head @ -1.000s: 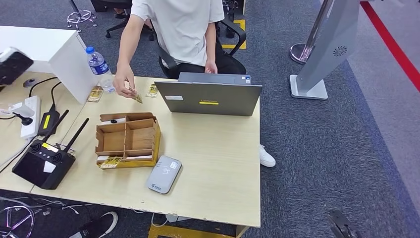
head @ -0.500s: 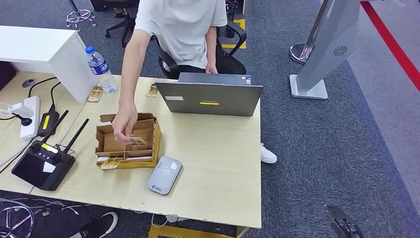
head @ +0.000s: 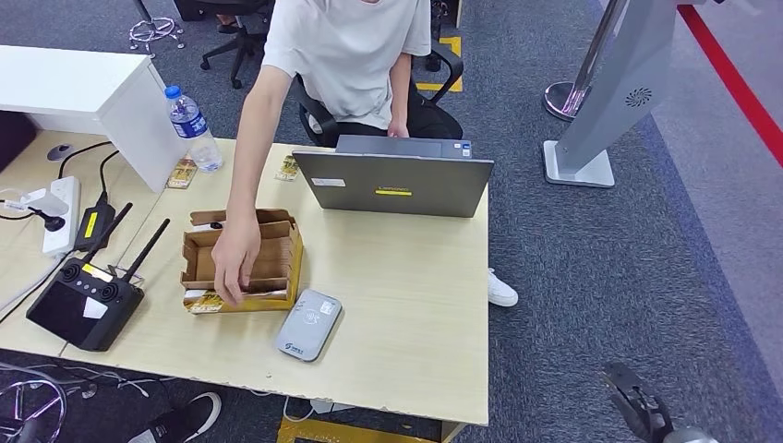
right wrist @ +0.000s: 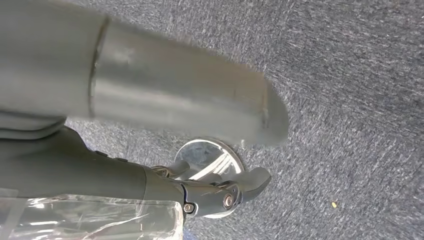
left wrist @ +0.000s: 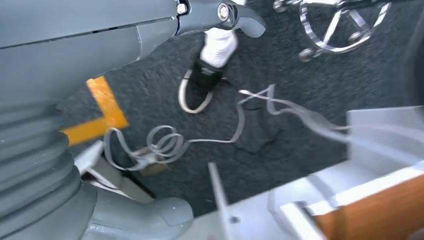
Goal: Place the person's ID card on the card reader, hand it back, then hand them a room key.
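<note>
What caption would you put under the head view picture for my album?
A person's hand reaches into the cardboard card box beside the grey card reader on the wooden desk.

Bright even light, soft shadows (wrist views motion-blurred).

**Surfaces and materials at the desk**

The desk (head: 406,314) is pale wood laminate, smooth and matt. On it, the divided box (head: 242,261) is brown corrugated cardboard, the card reader (head: 308,325) is grey plastic with a slight sheen, and the laptop (head: 400,182) lid looks like matt grey metal (or plastic). The water bottle (head: 192,127) is clear glossy plastic. The floor (head: 609,277) is rough dark-grey carpet. The right hand (right wrist: 150,135) shows smooth grey casing.
</note>
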`<action>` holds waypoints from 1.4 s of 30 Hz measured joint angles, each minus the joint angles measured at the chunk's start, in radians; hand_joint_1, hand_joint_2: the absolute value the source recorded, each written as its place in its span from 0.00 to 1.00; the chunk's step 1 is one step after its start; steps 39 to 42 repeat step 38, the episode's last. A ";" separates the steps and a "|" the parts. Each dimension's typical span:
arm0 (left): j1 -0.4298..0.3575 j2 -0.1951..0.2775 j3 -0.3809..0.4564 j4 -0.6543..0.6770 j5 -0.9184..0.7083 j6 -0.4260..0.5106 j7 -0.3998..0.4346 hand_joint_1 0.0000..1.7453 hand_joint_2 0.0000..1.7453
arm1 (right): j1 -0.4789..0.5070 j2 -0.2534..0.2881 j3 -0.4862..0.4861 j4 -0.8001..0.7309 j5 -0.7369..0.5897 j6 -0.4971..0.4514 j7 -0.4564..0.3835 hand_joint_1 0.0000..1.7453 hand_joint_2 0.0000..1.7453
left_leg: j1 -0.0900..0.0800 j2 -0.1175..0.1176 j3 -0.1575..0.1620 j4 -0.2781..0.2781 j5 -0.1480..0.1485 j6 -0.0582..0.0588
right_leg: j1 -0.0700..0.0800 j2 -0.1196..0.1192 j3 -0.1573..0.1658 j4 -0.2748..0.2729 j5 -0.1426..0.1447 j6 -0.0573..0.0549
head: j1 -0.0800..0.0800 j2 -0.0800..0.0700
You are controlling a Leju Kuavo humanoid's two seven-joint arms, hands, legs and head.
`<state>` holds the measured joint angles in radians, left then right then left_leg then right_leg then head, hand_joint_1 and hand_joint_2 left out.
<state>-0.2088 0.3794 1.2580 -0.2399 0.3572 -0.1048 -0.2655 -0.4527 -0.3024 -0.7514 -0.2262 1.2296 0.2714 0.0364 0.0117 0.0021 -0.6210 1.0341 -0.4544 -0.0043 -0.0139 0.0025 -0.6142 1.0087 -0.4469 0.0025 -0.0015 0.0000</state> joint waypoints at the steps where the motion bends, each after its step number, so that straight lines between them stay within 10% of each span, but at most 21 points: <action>1: -0.001 -0.015 -0.005 0.002 -0.033 0.007 0.000 0.00 1.00 | 0.000 0.001 0.001 0.000 0.004 0.003 -0.001 0.00 1.00 | 0.000 0.000 0.000 0.000 0.000 0.000 | 0.000 0.000 0.000 0.000 0.000 0.000 | 0.000 0.000; 13: 0.007 -0.253 -0.307 0.021 -0.460 0.116 0.115 0.00 1.00 | -0.013 0.040 0.053 0.001 0.007 0.031 0.022 0.00 1.00 | -0.001 -0.001 0.000 0.000 0.000 0.001 | -0.001 -0.001 0.001 0.000 0.000 0.000 | 0.000 0.000; 14: 0.014 -0.267 -0.342 0.021 -0.468 0.114 0.121 0.00 0.75 | -0.004 0.047 0.067 0.001 -0.016 0.029 0.023 0.00 1.00 | -0.001 -0.001 0.000 0.000 0.000 0.001 | -0.001 -0.001 0.001 0.000 0.000 0.000 | 0.000 0.000; 17: 0.035 -0.292 -0.429 0.021 -0.470 0.114 0.131 0.00 0.00 | 0.031 0.064 0.108 -0.002 -0.094 0.014 0.023 0.00 0.25 | 0.000 -0.001 0.000 0.000 0.000 0.000 | -0.001 -0.001 0.000 0.000 0.000 0.001 | 0.000 0.000; 18: 0.042 -0.297 -0.452 0.021 -0.469 0.114 0.134 0.00 0.00 | 0.043 0.068 0.121 -0.004 -0.120 0.008 0.022 0.00 0.00 | 0.000 -0.001 0.000 0.000 0.000 0.000 | 0.000 -0.001 0.000 0.000 -0.001 0.001 | 0.000 0.000; 32: 0.145 -0.334 -0.729 -0.002 -0.433 0.114 0.176 0.06 0.00 | 0.227 0.138 0.322 -0.049 -0.495 -0.085 0.003 0.00 0.00 | 0.000 -0.001 0.000 0.000 -0.001 0.000 | 0.000 -0.001 0.000 0.000 -0.003 0.001 | 0.000 0.000; 36: 0.175 -0.341 -0.796 -0.017 -0.423 0.113 0.188 1.00 0.00 | 0.282 0.160 0.381 -0.064 -0.600 -0.110 -0.002 1.00 0.00 | 0.000 -0.001 0.000 0.000 -0.002 0.001 | 0.000 -0.001 0.000 0.000 -0.004 0.001 | 0.000 0.000; 42: 0.186 -0.344 -0.821 -0.024 -0.418 0.113 0.193 1.00 0.00 | 0.302 0.167 0.401 -0.069 -0.638 -0.120 -0.003 1.00 0.00 | 0.000 -0.001 0.000 0.000 -0.002 0.001 | 0.000 -0.001 0.000 0.000 -0.004 0.001 | 0.000 0.000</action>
